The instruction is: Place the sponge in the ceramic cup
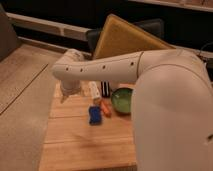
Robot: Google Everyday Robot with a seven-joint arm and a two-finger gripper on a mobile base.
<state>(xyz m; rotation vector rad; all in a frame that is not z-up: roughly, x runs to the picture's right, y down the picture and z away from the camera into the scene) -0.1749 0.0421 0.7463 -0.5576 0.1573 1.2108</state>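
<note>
The sponge (94,115) is a small bright blue block lying on the wooden table (85,147), just left of an orange stick-like item (106,108). To the right of both stands the ceramic cup (121,100), a glossy green bowl-shaped vessel that my white arm partly covers. The arm reaches in from the right, across the table's far side, and bends down at the left. Its end with the gripper (65,95) hangs over the table's far left part, left of and behind the sponge, apart from it.
A white oblong bottle (94,91) and a small black ribbed object (105,89) stand behind the sponge. A large yellow board (125,37) leans at the back. The floor lies to the left of the table edge.
</note>
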